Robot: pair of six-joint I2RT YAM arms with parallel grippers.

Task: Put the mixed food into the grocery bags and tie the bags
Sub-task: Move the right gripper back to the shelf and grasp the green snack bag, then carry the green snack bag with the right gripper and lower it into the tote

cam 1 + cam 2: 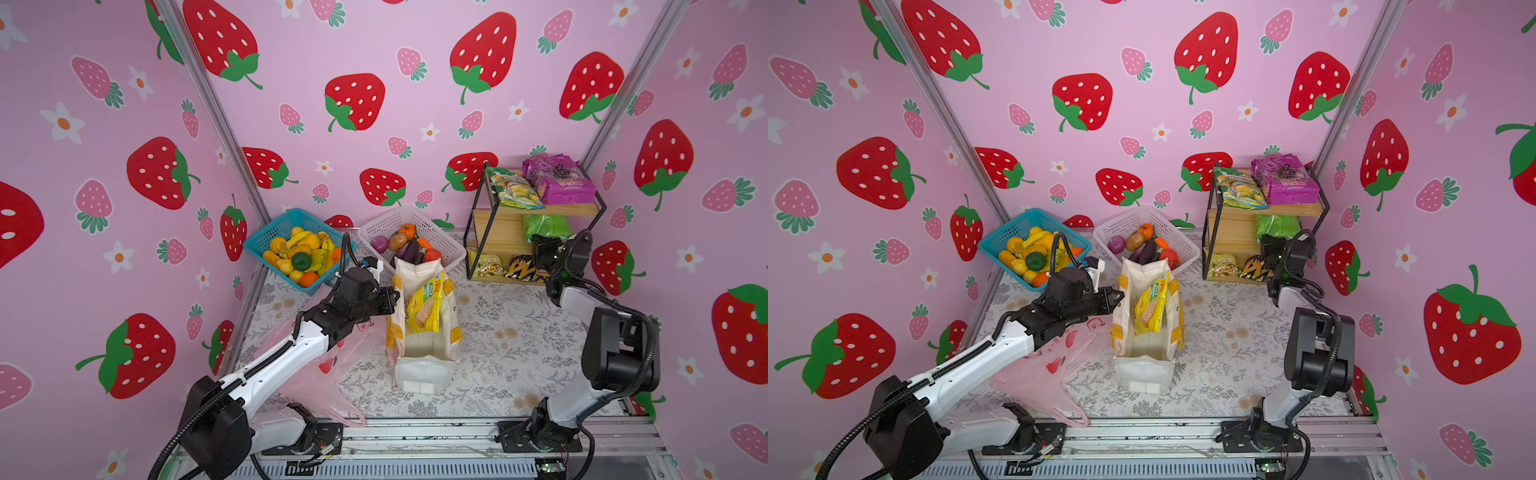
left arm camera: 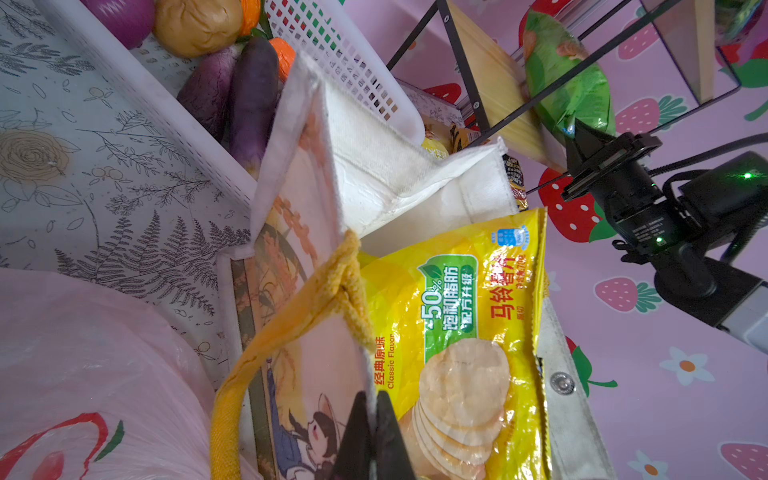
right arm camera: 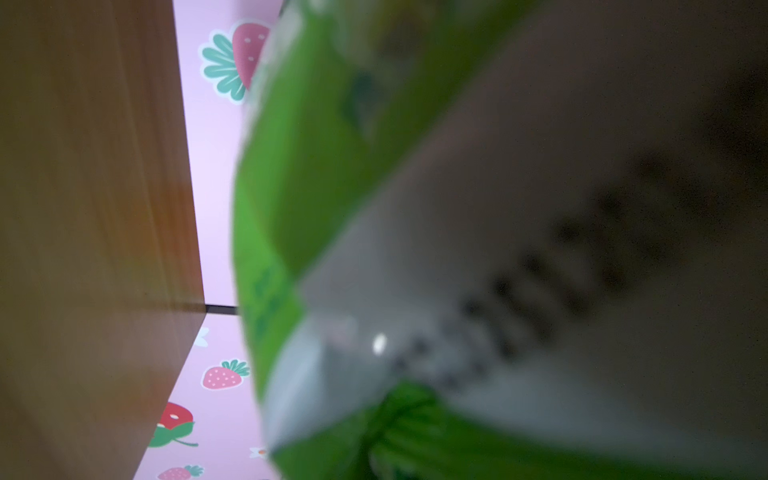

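The right hand point(image 2: 579, 132) has its fingers together on one end of the green snack packet point(image 1: 546, 226), lying on the middle tier of the shelf point(image 1: 494, 218). The packet looks light, puffy, slippery-filmed and crushable — a pinch on the flat seam suits it better than the belly. The left hand point(image 2: 376, 436) is clamped on the rim of the white tote point(image 1: 417, 376). Just beside its fingers stands one yellow crisp packet point(image 1: 426, 305). There are two bags — the pink carrier bag point(image 1: 328, 374) lies slack under that arm.
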